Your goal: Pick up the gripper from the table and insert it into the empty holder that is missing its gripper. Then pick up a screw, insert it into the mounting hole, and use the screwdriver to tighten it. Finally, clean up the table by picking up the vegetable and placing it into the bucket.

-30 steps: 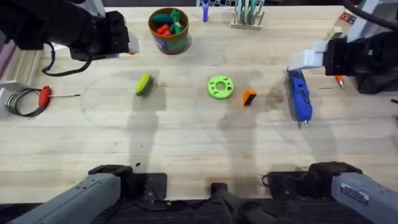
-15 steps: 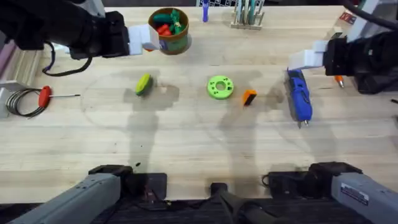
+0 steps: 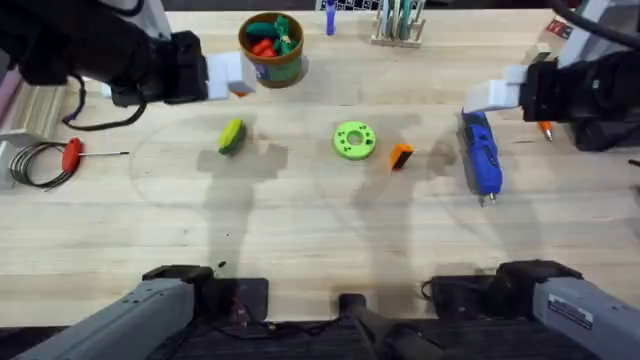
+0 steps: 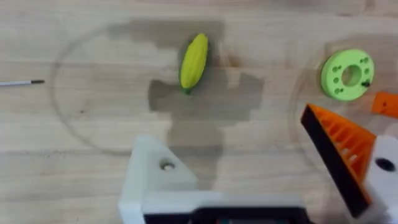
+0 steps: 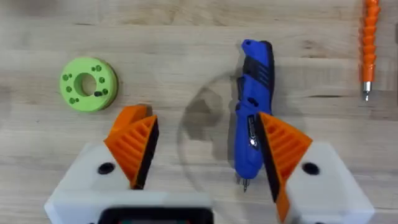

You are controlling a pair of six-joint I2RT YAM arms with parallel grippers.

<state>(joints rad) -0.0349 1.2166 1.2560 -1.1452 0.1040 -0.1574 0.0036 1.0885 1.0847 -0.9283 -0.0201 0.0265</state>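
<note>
Lying loose on the surface (image 3: pixel 300 240) beside the green disc (image 3: pixel 354 140), the orange fingertip (image 3: pixel 401 156) awaits pickup. Left pincer (image 4: pixel 249 168) hangs open and empty; its wrist view reveals one white mount (image 4: pixel 155 177) bare. Right pincer (image 5: pixel 205 158) gapes empty over the blue screwdriver (image 5: pixel 252 130).

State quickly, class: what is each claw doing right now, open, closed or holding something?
Left claw: open, holding nothing; one finger lacks its orange pad.
Right claw: open, holding nothing, above the screwdriver.
</note>
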